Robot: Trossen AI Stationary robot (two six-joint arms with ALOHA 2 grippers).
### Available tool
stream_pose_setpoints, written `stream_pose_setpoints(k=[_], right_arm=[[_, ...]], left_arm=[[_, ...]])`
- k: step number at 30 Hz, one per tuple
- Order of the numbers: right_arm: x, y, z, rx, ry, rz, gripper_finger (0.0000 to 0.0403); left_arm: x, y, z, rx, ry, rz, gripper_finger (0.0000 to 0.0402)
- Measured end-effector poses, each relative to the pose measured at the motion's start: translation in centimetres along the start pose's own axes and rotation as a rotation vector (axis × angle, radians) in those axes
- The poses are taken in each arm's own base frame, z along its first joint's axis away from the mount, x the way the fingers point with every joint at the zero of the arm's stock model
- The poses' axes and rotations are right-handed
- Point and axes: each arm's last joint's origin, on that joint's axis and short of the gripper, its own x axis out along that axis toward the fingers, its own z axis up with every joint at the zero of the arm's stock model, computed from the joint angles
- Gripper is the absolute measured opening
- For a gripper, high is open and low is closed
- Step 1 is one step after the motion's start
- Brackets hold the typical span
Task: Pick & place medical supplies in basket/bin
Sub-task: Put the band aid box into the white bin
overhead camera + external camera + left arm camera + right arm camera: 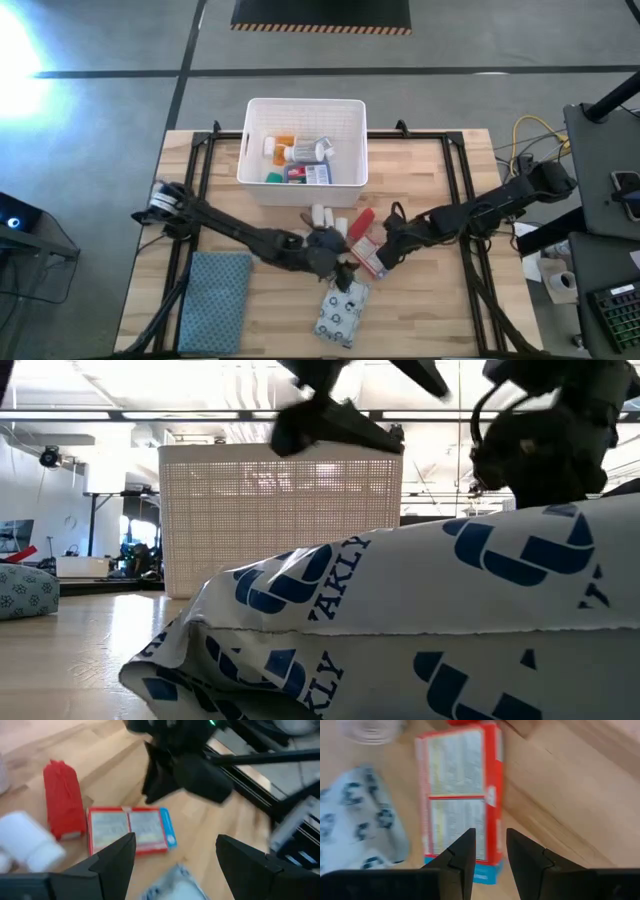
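The white ribbed bin (305, 178) stands at the table's far middle with several supplies inside. On the table lie a red-white box (368, 257), a red tube (361, 221), white bottles (322, 214) and a patterned packet (342, 313). My left gripper (338, 265) is open, above the table between the box (129, 831) and the packet (167, 885). My right gripper (386, 250) is open by a narrow gap and stands over the box's long red edge near its blue end (492, 827). I cannot tell whether it touches the box.
A blue-grey folded cloth (215, 298) lies at the near left. Black frame rails (455, 190) run along the table's left and right sides. The packet (420, 630) fills the low view's foreground in front of the bin (280, 520).
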Motion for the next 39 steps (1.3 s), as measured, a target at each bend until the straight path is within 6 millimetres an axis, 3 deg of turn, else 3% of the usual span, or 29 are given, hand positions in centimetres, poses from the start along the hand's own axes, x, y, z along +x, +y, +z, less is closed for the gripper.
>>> stream_pose_setpoints(k=[7,12,20,27,33,39], right_arm=[[0.4,-0.9,-0.2,0.1,-0.063,-0.055,0.01],[0.4,-1.0,-0.4,0.09,-0.043,-0.048,0.01],[0.2,-0.9,-0.7,0.029,-0.008,-0.017,0.01],[0.2,-1.0,-0.7,0.02,-0.021,-0.019,0.01],[1.2,-0.9,-0.8,0.027,-0.046,0.136,0.0104],[2.5,-3.2,-1.4,0.112,-0.037,0.1,0.015]], left_arm=[[5.4,-0.9,-1.3,0.027,0.092,0.033,0.0251],[7.8,-2.3,-3.2,0.112,0.266,0.129,0.0201],[8.1,-4.2,-3.9,0.214,0.3,0.163,0.0101],[9.5,-1.5,-6.1,0.229,0.304,0.229,0.0009],[10.4,-0.4,-6.5,0.138,0.273,0.23,0.0008],[10.5,-0.6,-6.3,0.121,0.25,0.203,0.0008]])
